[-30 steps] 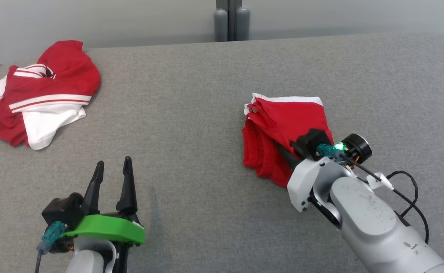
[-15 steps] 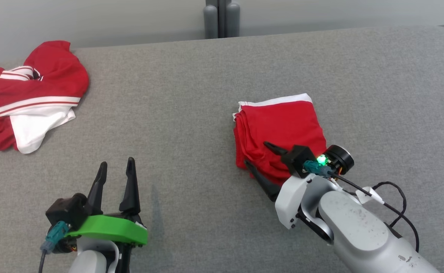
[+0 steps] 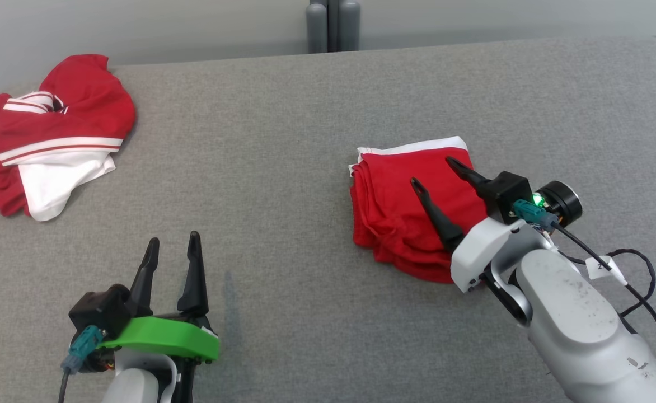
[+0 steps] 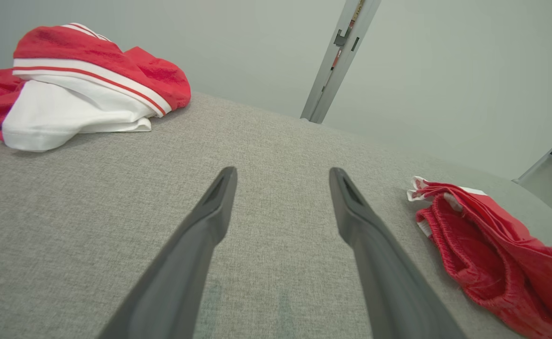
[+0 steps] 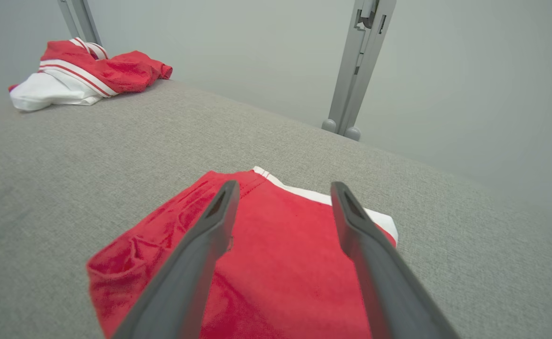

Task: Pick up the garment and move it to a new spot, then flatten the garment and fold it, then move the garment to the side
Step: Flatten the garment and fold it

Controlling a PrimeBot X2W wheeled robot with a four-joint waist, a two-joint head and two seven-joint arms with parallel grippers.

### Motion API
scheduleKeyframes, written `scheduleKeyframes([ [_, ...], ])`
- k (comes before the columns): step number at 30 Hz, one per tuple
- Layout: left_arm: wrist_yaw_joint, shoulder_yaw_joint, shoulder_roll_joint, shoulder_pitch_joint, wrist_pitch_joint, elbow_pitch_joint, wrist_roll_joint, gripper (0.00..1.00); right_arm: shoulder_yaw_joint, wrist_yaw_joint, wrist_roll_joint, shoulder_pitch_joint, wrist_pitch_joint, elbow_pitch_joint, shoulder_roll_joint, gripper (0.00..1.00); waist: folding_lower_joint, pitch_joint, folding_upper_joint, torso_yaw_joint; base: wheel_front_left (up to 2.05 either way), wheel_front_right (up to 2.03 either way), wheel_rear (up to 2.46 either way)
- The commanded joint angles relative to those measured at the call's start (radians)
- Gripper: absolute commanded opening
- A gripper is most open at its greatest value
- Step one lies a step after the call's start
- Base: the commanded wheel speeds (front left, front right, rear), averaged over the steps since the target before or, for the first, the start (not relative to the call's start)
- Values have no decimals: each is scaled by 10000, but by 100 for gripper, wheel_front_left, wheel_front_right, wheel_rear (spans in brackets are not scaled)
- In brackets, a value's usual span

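The folded red garment (image 3: 401,218) with a white hem lies right of the middle of the grey table (image 3: 283,168); it also shows as the garment (image 4: 488,254) and the garment (image 5: 276,268). My right gripper (image 3: 432,171) hovers just over its top, open, fingers pointing far-left with nothing between them. In the right wrist view the right gripper (image 5: 285,186) frames the red cloth below. My left gripper (image 3: 172,239) rests open near the front left, well apart from the garment. The left gripper (image 4: 283,172) points over bare table.
A crumpled red-and-white pile of clothing (image 3: 54,134) lies at the far left corner, seen too as the pile (image 4: 83,80) and the pile (image 5: 87,70). Grey posts (image 3: 333,25) stand behind the table's far edge. A black cable (image 3: 630,280) loops beside my right forearm.
My right gripper has opened off the garment's near edge, then risen and moved over its top. The garment has settled but is still rumpled along its left and near sides. The camera shifted slightly; the left gripper has stayed put.
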Motion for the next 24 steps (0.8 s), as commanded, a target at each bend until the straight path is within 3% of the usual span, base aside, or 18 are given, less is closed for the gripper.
scheduleKeyframes([
  [1, -26, 6, 8, -128, -9, 6, 26, 100, -65, -11, -266, -42, 69, 223, -85, 55, 0, 98, -1, 95, 0, 0, 0],
  [3, -27, -49, 8, -201, -8, 28, 25, 100, -139, -11, -350, -23, 84, 556, -27, 24, 0, 159, -1, 167, 0, 0, 0],
  [4, -27, -62, 15, -238, -8, 39, 16, 100, -91, -11, -408, 6, 97, 737, 0, 3, 0, 181, -1, 202, 0, 0, 0],
  [5, -27, -58, 28, -263, -8, 48, 7, 100, -36, -11, -433, 26, 71, 872, 14, 0, 0, 197, -1, 227, 0, 0, 0],
  [24, -27, 130, 47, -354, -8, 122, -17, 100, 3374, -11, 444, -187, -532, 2563, 712, 0, 0, 345, -1, 220, 0, 0, 0],
])
